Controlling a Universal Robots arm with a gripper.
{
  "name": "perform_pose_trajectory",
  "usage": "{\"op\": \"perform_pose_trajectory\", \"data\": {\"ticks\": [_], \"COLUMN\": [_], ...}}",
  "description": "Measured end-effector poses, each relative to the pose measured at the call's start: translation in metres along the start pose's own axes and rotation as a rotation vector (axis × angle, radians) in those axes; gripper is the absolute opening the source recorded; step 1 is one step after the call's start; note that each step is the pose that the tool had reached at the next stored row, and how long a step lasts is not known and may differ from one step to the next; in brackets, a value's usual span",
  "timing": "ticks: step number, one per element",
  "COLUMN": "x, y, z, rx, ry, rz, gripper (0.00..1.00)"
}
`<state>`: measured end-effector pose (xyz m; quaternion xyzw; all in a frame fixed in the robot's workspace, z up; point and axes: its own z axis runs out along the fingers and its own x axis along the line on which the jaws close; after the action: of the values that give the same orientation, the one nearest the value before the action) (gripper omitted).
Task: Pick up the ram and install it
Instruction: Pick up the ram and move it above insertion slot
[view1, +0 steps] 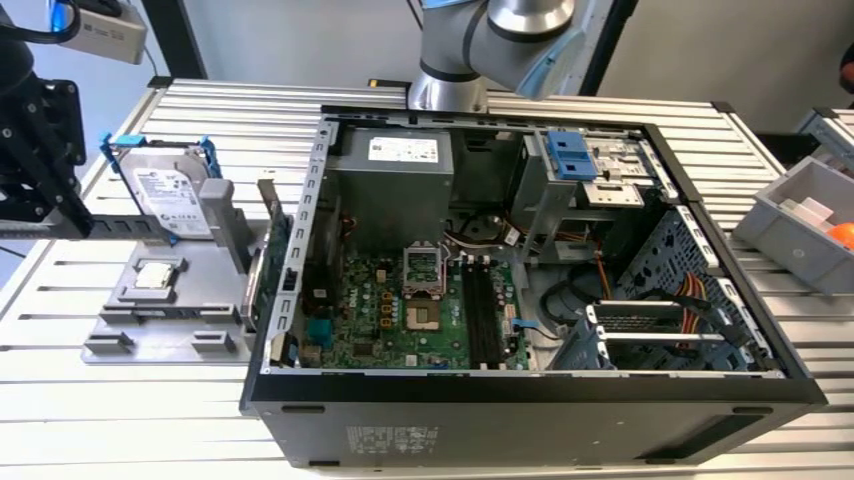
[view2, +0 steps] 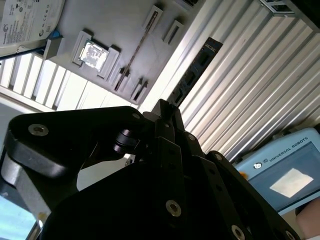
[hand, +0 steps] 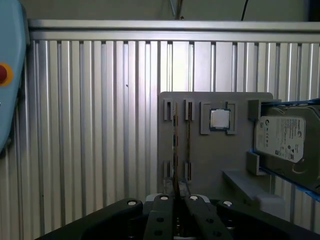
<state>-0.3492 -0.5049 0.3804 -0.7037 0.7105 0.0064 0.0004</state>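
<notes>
One ram (hand: 189, 142) is a thin stick standing on edge in a slot of the grey holder (hand: 215, 160), in the slot nearer the silver processor chip (hand: 219, 119). In the second wrist view this ram (view2: 136, 50) is a thin dark line across the holder. My gripper (hand: 175, 186) is shut with another ram between its fingers, off the holder's edge and level with the ram slots. Its fingertips (view2: 165, 107) hold the other ram in the second wrist view. The long black motherboard slots (view1: 481, 310) lie inside the open computer case (view1: 534, 390).
A silver hard drive (view1: 171, 200) in blue rails stands at the holder's back. A green expansion card (view1: 267, 265) stands between holder and case. A teach pendant (view2: 285, 172) lies beside the ribbed aluminium table (hand: 90, 125). A grey bin (view1: 807, 225) sits at the exterior view's right.
</notes>
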Motion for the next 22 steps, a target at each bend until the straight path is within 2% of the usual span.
{"op": "perform_pose_trajectory", "data": {"ticks": [11, 16, 22], "x": [-0.0001, 0.0, -0.0001], "y": [-0.0006, -0.005, -0.0134], "z": [-0.0011, -0.001, -0.0012], "rx": [0.0002, 0.0003, -0.0001], "ry": [0.0022, 0.0021, 0.0022], "rz": [0.0, 0.0, 0.0], "gripper": [0.0, 0.0, 0.0]}}
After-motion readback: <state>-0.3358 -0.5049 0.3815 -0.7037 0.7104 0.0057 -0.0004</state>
